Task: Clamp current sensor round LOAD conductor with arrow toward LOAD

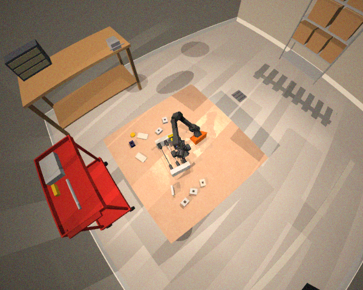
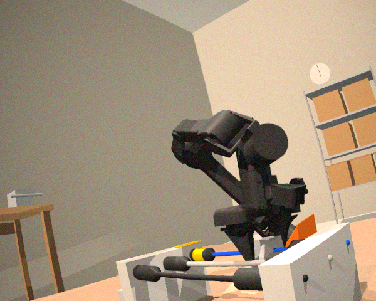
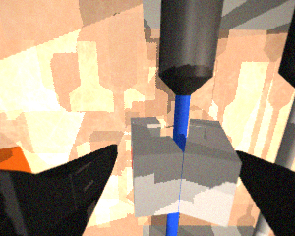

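The grey split-core sensor (image 3: 182, 172) (image 2: 268, 244) sits still open over the blue conductor (image 3: 182, 114) (image 2: 226, 253), which runs out of a dark sleeve (image 3: 189, 44). In the exterior view the conductor ends at a yellow marker sleeve (image 2: 199, 254), and the arm hides most of the sensor and its arrow. My gripper (image 3: 173, 152) (image 1: 179, 154) is open. Its two dark fingers stand wide on either side of the sensor, with a gap on each side.
The conductors span two white end blocks (image 2: 311, 268) (image 2: 143, 270) (image 1: 179, 169). A white rod (image 2: 224, 263) and a dark rod (image 2: 198, 277) run beside the blue one. An orange tray (image 1: 198, 137) (image 2: 303, 228) lies behind. Small white boxes (image 1: 193, 191) are scattered on the mat, and a red cart (image 1: 78, 190) stands to the left.
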Motion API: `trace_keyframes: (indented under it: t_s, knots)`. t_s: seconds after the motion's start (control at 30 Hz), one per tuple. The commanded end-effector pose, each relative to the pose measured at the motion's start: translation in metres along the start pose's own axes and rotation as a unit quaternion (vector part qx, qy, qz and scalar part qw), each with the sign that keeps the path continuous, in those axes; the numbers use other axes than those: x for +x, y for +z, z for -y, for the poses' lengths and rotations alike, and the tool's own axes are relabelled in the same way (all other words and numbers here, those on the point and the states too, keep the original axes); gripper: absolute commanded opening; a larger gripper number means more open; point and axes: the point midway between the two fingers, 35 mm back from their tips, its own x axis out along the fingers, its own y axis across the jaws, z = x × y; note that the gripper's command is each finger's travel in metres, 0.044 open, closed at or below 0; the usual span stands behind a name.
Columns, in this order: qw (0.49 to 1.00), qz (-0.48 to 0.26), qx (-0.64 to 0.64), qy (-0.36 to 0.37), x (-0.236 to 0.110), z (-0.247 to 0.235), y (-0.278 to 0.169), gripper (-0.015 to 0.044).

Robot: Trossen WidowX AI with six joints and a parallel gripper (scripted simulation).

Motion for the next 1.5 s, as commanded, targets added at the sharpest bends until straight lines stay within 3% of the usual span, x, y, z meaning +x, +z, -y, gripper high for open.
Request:
trace_keyframes:
  t_s: [0.0, 0.6, 1.37, 1.47]
  knots:
    - [1.000, 0.002, 0.000, -0.005, 0.003, 0.001, -0.001, 0.0440]
    - [1.000, 0.001, 0.000, 0.002, 0.029, 0.001, -0.001, 0.0440]
    - [1.000, 0.005, 0.005, 0.000, 0.025, 0.003, -0.001, 0.0287]
    - [1.000, 0.005, 0.005, 0.000, 0.025, 0.003, -0.001, 0.0208]
